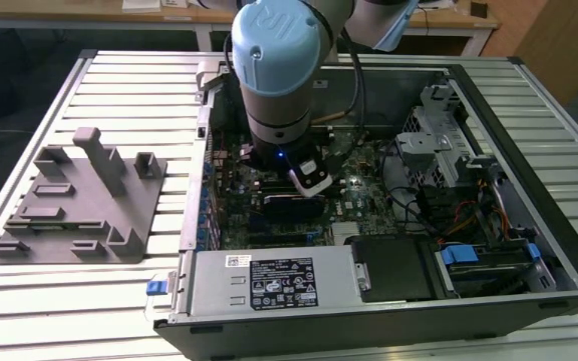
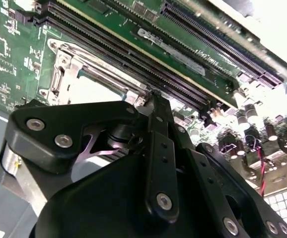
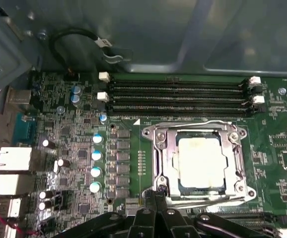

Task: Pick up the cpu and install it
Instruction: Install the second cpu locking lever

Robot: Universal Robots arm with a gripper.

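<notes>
- On the exterior view's left a grey plastic fixture block (image 1: 78, 203) lies on the pale slatted metal bench (image 1: 28, 301), with no chip visible on it; it stands well apart from the work
- Beside it is the open black desktop computer case (image 1: 560, 248); the pale blue and grey robot arm (image 1: 279, 75) reaches down into it over the green motherboard (image 3: 74, 148)
- The black end effector (image 3: 156, 192) hangs just beside the near edge of the socket; in both wrist views its tips look drawn together with nothing between them, so I judge it closed and empty
- The cpu (image 3: 200, 161), a small flat square chip with a pale silvery top plate, lies flat inside the silver metal socket frame (image 3: 158, 148), below the rows of black memory slots (image 3: 178, 96); the second wrist view shows its pale top (image 2: 91, 89) just past the end effector (image 2: 151, 99)
- Step in hand, as I judge it: the placing looks done, and the work stands at seating or checking the chip
- Any move here calls for a light, straight touch; the frame crowds the chip on all sides, and a sideways drag could shift it
- The plate looks smooth, even and level; whether the frame's latch is fully locked I cannot tell
</notes>
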